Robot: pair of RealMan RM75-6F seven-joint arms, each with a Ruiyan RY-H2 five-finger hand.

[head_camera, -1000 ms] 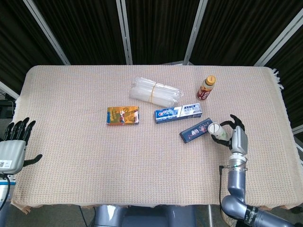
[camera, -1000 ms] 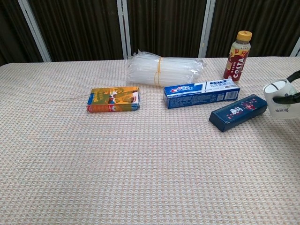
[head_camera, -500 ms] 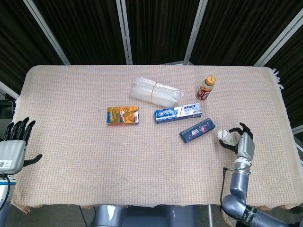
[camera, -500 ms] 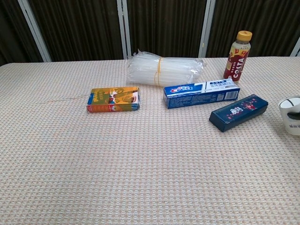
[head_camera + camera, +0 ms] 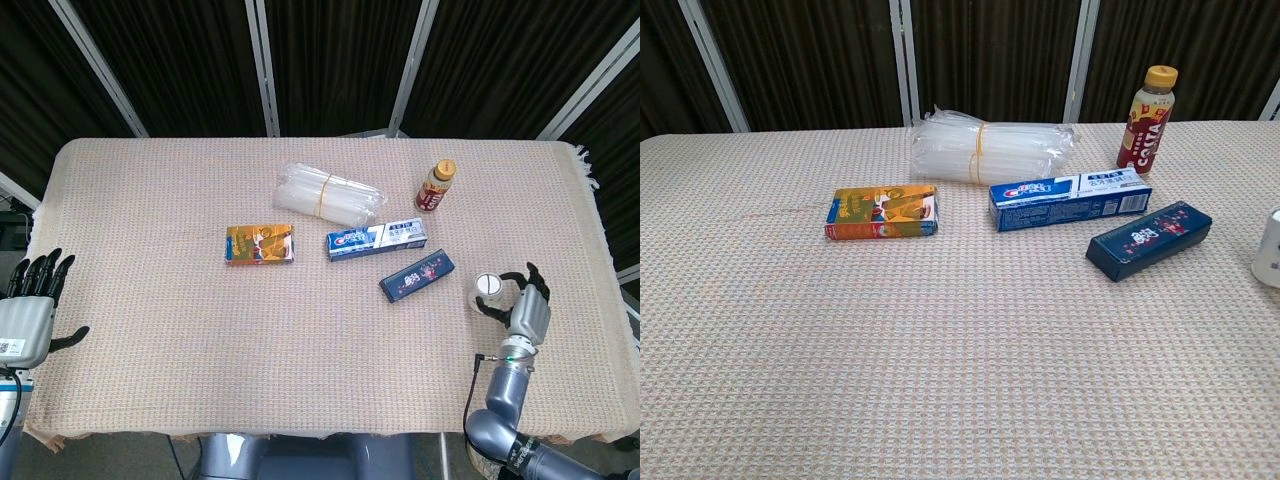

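The white cup [image 5: 487, 291] is the thing in hand, yet it sits far right in the head view, so take the frame from its left edge. The left hand [image 5: 30, 310] hangs at the lower left, over the tabletop's [image 5: 150, 380] left edge, fingers spread and holding nothing. Toward the centre lie an orange box [image 5: 260, 244], a banded bundle of clear tubes [image 5: 325, 194], a blue toothpaste box [image 5: 377, 240] and a dark blue box [image 5: 417, 275], with a brown drink bottle [image 5: 436, 186] upright above them. At the lower right the cup stands upright on the cloth, well clear of the dark blue box, and the right hand [image 5: 524, 305] curls around it, fingertips at or near its wall; whether they grip it I cannot tell. In the chest view only the cup's left side shows at the right edge. The risk, I judge, is a fingertip catching the rim and tipping the light cup.
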